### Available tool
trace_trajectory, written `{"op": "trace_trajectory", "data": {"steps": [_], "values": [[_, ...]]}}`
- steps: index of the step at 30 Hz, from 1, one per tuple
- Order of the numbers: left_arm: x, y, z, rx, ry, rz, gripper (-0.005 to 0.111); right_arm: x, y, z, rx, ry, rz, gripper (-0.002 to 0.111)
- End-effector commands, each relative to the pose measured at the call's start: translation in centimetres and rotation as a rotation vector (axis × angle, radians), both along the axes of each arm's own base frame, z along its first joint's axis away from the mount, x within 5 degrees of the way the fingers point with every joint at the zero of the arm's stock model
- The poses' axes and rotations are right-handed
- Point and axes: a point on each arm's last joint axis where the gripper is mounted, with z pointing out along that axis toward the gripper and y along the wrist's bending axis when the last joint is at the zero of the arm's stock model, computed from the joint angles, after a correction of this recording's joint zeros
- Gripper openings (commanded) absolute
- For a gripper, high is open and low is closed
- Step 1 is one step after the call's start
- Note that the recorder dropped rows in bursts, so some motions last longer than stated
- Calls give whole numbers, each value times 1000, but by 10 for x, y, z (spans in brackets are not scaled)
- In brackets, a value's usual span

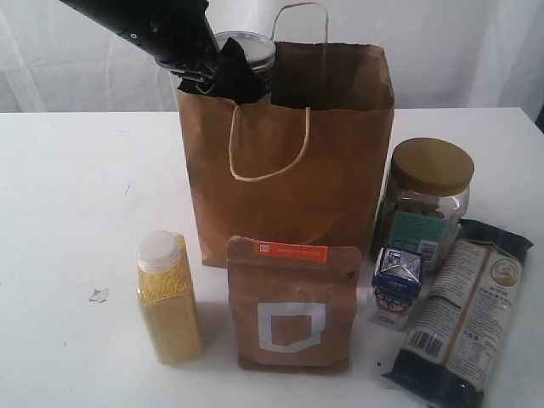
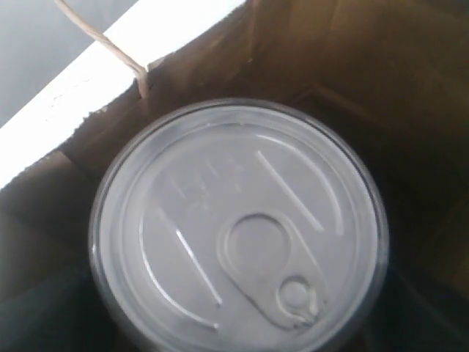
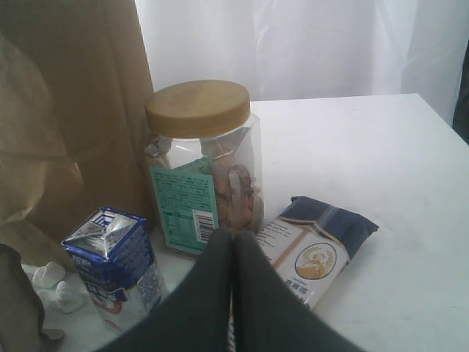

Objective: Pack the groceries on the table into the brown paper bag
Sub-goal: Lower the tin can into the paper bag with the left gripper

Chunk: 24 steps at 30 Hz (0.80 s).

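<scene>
Silver-lidded dark pull-tab can (image 2: 238,235) fills the left wrist frame. Black left gripper (image 1: 225,76) grips it at the mouth of the tall brown paper bag (image 1: 289,170), upper left of the exterior frame. Right gripper (image 3: 233,249): fingers pressed together, empty, near gold-lidded clear jar (image 3: 201,169).

Mostly paper and plastic on my screens, plus 1 metal lid.
The brown paper bag (image 1: 340,178) and the brown kraft pouch (image 1: 293,276) look matt and fibrous to me, the bag creased. The dark pull-tab can (image 2: 234,235) has a dull, ribbed metal lid. The gold-lidded clear jar (image 3: 220,183) is glossy clear plastic, the long dark noodle packet (image 1: 463,314) is shiny film, and the table (image 1: 68,212) is smooth matt white.
</scene>
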Motion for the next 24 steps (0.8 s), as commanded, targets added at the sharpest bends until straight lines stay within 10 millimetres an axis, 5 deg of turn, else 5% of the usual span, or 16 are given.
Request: {"op": "trace_trajectory", "data": {"steps": [1,9,19,24], "values": [[-4,-1,7,-42,27,10,0,0,0,-1,5,-7,-5,0],[-6,-1,6,-36,47,0,3,0,0,-1,5,-7,-5,0],[-6,-1,6,-52,64,18,47,0,0,-1,5,-7,-5,0],[-7,-2,7,-64,72,22,59,0,0,-1,5,-7,-5,0]]}}
